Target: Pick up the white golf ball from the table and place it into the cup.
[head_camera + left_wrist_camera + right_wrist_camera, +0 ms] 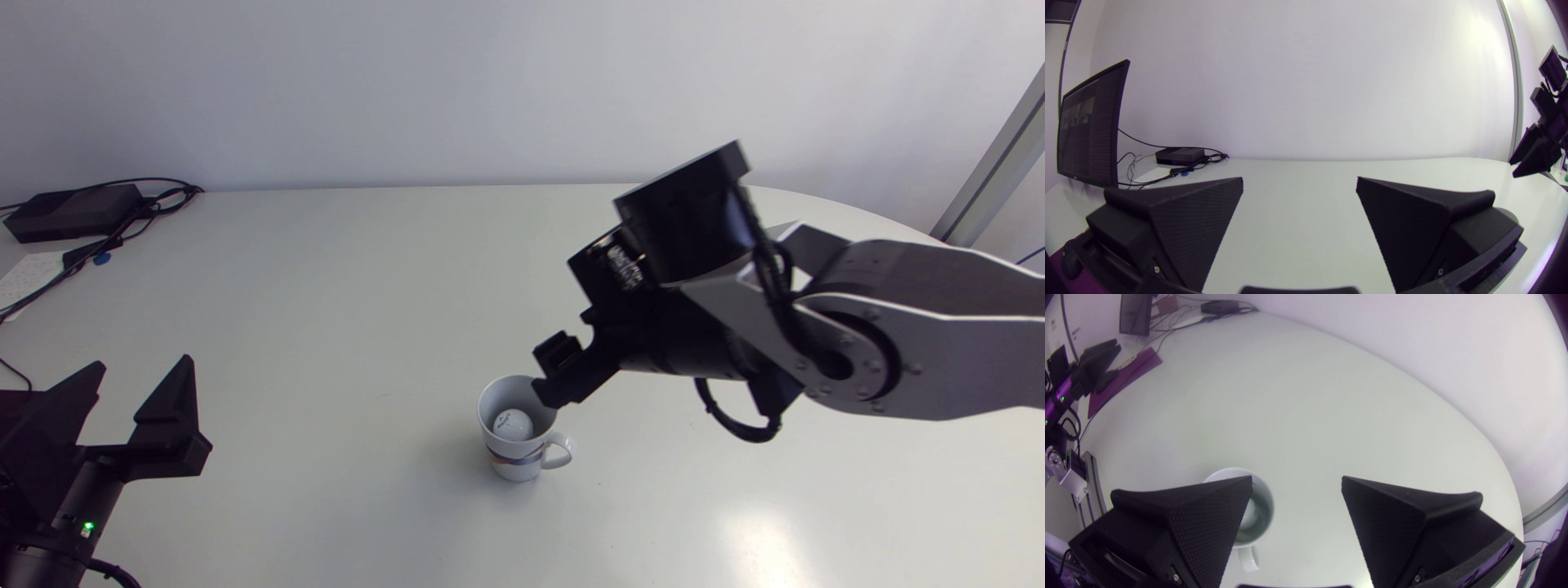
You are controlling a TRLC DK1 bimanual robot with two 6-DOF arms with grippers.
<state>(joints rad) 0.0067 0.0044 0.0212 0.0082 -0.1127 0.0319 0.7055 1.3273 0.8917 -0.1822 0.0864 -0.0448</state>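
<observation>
The ball (513,425) lies in the cup (522,464), near the surface's middle. Your right tool (1297,482) hangs wide open and empty, seemingly just over the rim; pull away low and you could tip the cup.

Bright, even, diffuse light from above. Bench (343,278) reads pale w/ one soft glare patch at front right in head view. Shadows weak: only a soft smudge beside the cup (522,457), on its left. Wrist views: fisheye bows bench edge & wall lines toward the margins; corners go dark.
</observation>
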